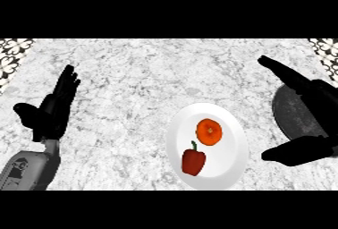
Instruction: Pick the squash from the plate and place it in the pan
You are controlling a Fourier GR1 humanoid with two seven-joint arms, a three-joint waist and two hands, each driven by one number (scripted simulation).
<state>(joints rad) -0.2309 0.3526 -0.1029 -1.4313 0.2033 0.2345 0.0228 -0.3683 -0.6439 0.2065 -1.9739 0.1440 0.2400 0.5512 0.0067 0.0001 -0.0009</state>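
Observation:
A white plate (pixel 228 174) lies on the marble counter at the lower middle right. On it sit a round orange squash (pixel 209 132) and, nearer to me, a red bell pepper (pixel 192 162). The dark pan (pixel 295 114) rests at the right edge, partly covered by my right hand (pixel 310 96). That hand is open, its fingers stretched over the pan's far side and its thumb (pixel 297 151) pointing left toward the plate. It touches neither vegetable. My left hand (pixel 49 114) stands open at the left, fingers up, resting.
Patterned tile shows at the top left corner (pixel 13 53) and the top right corner (pixel 325 47). Bare marble counter (pixel 145 80) spreads between the two hands and beyond the plate.

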